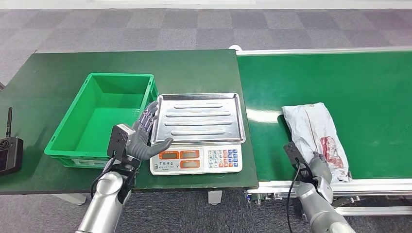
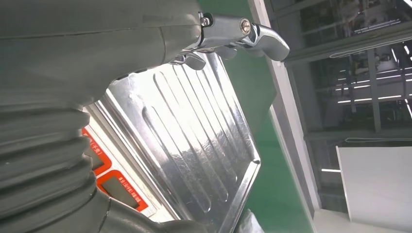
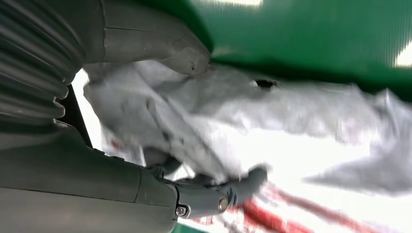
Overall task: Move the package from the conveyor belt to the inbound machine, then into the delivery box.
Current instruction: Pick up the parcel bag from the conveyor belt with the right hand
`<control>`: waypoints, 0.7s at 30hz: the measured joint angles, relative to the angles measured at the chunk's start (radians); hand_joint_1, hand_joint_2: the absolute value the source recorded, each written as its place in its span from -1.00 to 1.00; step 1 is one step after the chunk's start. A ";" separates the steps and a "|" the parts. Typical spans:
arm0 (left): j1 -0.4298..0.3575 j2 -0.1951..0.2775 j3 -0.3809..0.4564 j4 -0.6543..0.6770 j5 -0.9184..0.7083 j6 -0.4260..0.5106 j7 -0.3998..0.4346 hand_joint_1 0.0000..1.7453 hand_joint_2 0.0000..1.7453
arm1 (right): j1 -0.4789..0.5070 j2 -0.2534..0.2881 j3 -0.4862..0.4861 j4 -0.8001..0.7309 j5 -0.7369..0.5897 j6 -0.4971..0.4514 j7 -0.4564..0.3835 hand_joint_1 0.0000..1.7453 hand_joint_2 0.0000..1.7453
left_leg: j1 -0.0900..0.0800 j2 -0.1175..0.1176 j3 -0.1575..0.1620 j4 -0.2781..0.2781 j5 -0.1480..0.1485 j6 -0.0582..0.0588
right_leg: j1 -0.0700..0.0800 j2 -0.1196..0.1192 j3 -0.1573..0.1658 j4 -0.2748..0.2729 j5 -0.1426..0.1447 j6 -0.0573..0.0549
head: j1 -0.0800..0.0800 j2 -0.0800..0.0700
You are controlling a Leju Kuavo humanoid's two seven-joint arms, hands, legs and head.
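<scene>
The package (image 1: 313, 133), a crumpled white plastic bag with red print, lies on the green conveyor belt (image 1: 359, 77) near its front edge. My right hand (image 1: 318, 170) is at the bag's near end. In the right wrist view the thumb and fingers of that hand (image 3: 97, 160) close on bunched folds of the package (image 3: 272, 111). The inbound machine is a white scale (image 1: 197, 159) with a bare steel tray (image 1: 199, 119) on top. My left hand (image 1: 143, 136) is at the tray's left edge with fingers spread, holding nothing; its wrist view looks across the tray (image 2: 194, 141).
A green delivery crate (image 1: 68, 138) stands left of the scale on the dark green table (image 1: 48, 73). A black handheld device (image 1: 9, 153) lies at the table's left edge. The belt's metal rail (image 1: 369, 187) runs along its front.
</scene>
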 joint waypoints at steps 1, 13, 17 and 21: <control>0.000 0.001 0.000 0.000 0.000 0.000 0.000 -1.00 1.00 | -0.001 0.000 -0.005 0.000 0.000 -0.005 -0.005 1.00 1.00 | 0.000 0.000 0.000 0.000 0.000 0.000 | 0.000 0.000 0.000 0.000 0.000 0.000 | 0.000 0.000; -0.001 0.005 0.000 0.011 0.000 0.002 -0.007 -1.00 1.00 | -0.013 0.000 -0.017 0.000 0.062 -0.076 0.012 1.00 1.00 | 0.000 0.000 0.000 0.000 0.000 0.000 | 0.001 0.000 0.000 0.000 0.000 0.000 | 0.000 0.000; -0.005 0.005 0.000 0.014 0.000 0.004 -0.007 -1.00 1.00 | -0.011 0.000 -0.017 0.000 0.067 -0.099 -0.001 1.00 1.00 | 0.000 0.000 0.000 0.000 0.000 0.000 | 0.001 0.000 -0.001 0.000 0.000 0.000 | 0.000 0.000; -0.009 0.005 0.000 0.014 -0.001 0.007 -0.007 -1.00 1.00 | -0.005 0.003 -0.017 0.000 0.083 -0.155 -0.035 1.00 1.00 | 0.000 0.000 -0.001 0.000 0.000 0.000 | 0.000 0.000 -0.001 0.000 0.000 0.000 | 0.000 0.000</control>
